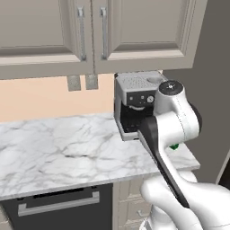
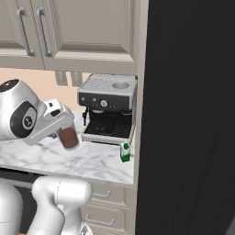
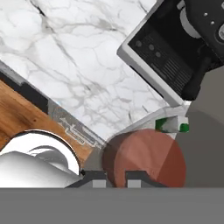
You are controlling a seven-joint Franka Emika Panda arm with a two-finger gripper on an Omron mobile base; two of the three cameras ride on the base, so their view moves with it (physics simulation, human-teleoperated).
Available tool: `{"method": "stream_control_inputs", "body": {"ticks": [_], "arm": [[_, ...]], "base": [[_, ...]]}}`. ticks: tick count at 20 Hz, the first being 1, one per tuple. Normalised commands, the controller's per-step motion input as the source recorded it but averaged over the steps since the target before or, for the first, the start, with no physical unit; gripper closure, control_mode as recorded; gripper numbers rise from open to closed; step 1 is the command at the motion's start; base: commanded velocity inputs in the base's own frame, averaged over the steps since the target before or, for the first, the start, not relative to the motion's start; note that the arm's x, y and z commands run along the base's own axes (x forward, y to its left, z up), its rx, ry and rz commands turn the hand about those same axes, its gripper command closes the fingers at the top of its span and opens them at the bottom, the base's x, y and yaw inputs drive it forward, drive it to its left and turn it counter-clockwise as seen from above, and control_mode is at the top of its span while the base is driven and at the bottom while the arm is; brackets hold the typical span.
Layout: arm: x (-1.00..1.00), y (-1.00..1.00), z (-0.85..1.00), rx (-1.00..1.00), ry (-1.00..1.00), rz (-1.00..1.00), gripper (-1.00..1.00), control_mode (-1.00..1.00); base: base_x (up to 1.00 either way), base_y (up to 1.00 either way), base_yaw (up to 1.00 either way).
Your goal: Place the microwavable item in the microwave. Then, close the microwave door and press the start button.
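My gripper (image 2: 69, 133) is squeezed tight on the cup (image 2: 69, 137), red-brown stuff inside. I hold it up in the air over the marble counter (image 2: 98, 160), w/ the coffee machine (image 2: 109, 108) just to its right. A little green-top carton (image 2: 125, 152) stands near the counter edge.

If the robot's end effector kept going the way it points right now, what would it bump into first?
The end effector, shut on the cup, points down, so the cup would probably meet the marble counter near its front edge first. Depth is hard to judge.
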Motion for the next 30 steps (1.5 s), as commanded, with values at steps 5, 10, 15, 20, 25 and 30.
{"method": "stream_control_inputs", "body": {"ticks": [5, 10, 15, 20, 25, 30], "arm": [[0.0, 0.0, 0.0, 0.0, 0.0, 0.0, 1.0, 1.0], [0.0, 0.0, 0.0, 0.0, 0.0, 0.0, 1.0, 1.0], [0.0, 0.0, 0.0, 0.0, 0.0, 0.0, 1.0, 1.0], [0.0, 0.0, 0.0, 0.0, 0.0, 0.0, 1.0, 1.0], [0.0, 0.0, 0.0, 0.0, 0.0, 0.0, 1.0, 1.0], [0.0, 0.0, 0.0, 0.0, 0.0, 0.0, 1.0, 1.0]], "base": [[-0.93, 1.0, 0.0], [-0.99, 0.76, -0.08], [-1.0, 0.4, -0.24], [-0.9, 0.06, -0.45], [-0.4, 0.0, -0.67], [-0.11, 0.0, -0.64]]}}
